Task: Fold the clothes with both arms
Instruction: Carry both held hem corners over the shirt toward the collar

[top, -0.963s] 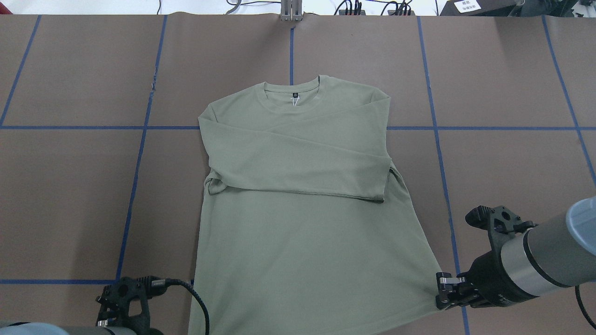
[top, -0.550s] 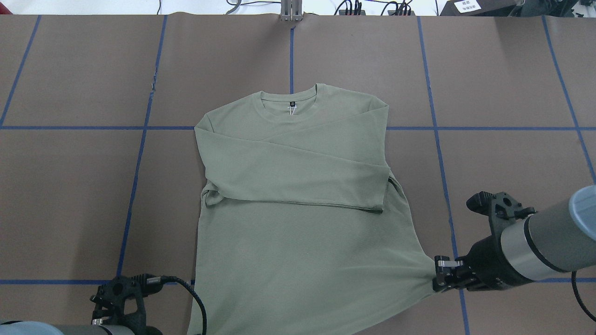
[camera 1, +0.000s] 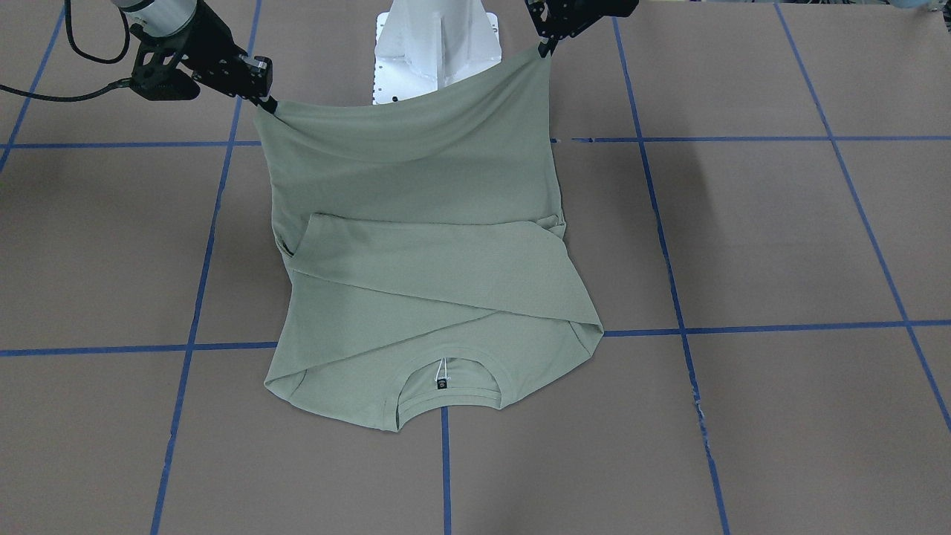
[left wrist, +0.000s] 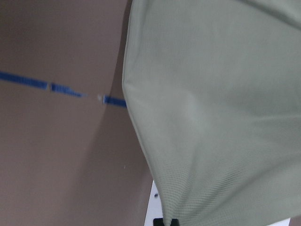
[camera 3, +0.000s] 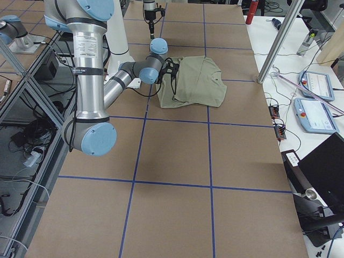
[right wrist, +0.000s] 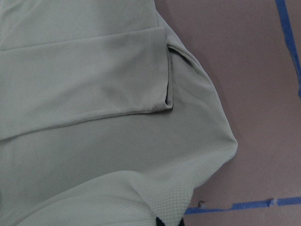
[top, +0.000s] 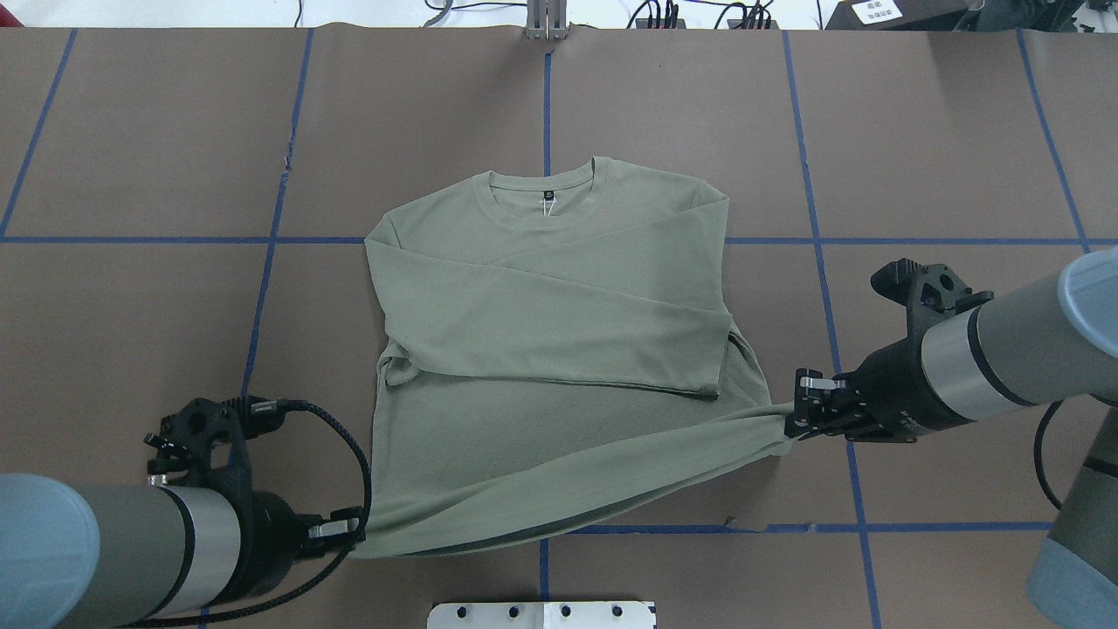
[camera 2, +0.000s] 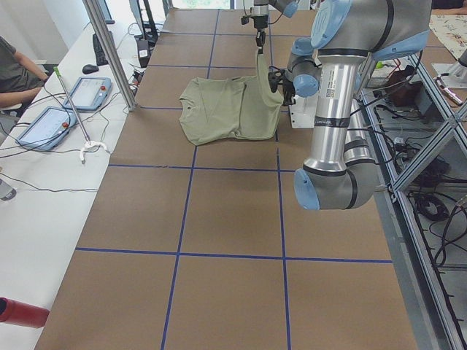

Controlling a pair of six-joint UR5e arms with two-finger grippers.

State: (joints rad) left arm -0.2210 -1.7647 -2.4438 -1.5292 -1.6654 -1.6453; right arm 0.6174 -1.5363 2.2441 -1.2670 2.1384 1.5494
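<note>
The sage-green shirt (top: 541,288) lies with its collar toward the far side and both sleeves folded across its chest (camera 1: 431,275). Its hem is lifted off the table and stretched between both grippers. My left gripper (top: 354,531) is shut on the hem's left corner, and shows in the front view (camera 1: 548,46) too. My right gripper (top: 793,419) is shut on the hem's right corner (camera 1: 266,104). The wrist views show hanging green cloth (left wrist: 211,117) (right wrist: 94,141) right up to the fingers. In the side views the raised hem (camera 2: 261,80) (camera 3: 171,80) stands above the table.
The brown table cover (top: 175,349) carries a grid of blue tape lines. The white pedestal base (camera 1: 435,44) stands on the near side of the raised hem. On the side bench lie tablets (camera 2: 86,93), and a person's arm (camera 2: 18,73) rests beside them. A pole (camera 3: 274,43) stands by the table.
Both grippers have risen and moved toward the collar with the hem corners, so the hem now hangs taut above the shirt's lower body. The collar end has stayed put since 0.6 s ago.
</note>
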